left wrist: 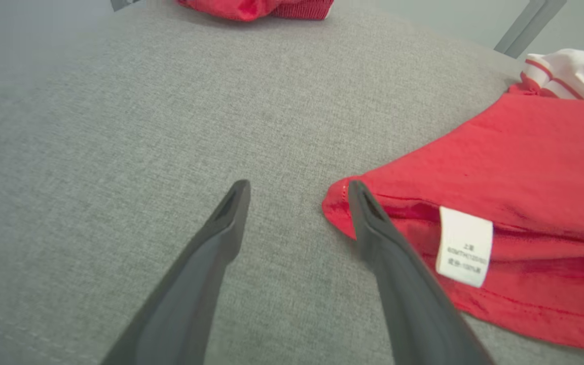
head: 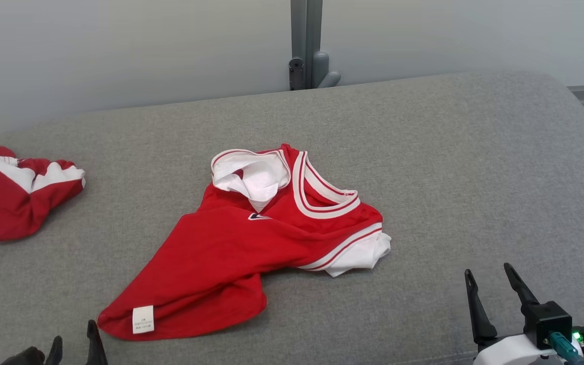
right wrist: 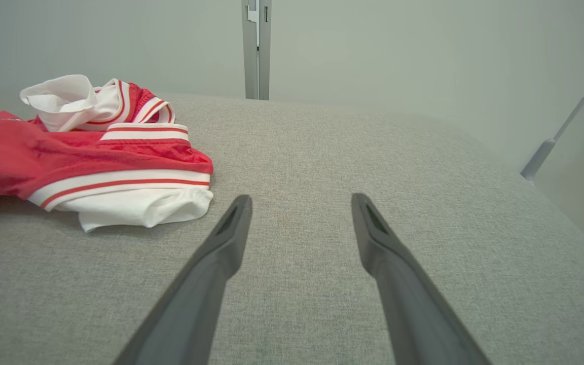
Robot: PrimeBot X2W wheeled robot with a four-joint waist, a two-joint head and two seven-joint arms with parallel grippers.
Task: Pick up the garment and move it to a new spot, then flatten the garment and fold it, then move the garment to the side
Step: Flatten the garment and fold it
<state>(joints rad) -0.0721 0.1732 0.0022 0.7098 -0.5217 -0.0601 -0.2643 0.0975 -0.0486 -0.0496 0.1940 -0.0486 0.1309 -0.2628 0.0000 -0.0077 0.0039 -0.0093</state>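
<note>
A red sleeveless garment with white trim lies crumpled in the middle of the grey surface, its white label at the near-left hem corner. My left gripper is open at the bottom left, just left of that hem corner. In the left wrist view the garment's hem lies beside and under the right fingertip, and nothing sits between the fingers of the left gripper. My right gripper stands open at the lower right, apart from the garment. The right gripper is empty.
A second bunched red and white garment lies at the far left of the grey padded surface. A grey post rises behind the far edge against a pale wall. The surface curves down at the right.
</note>
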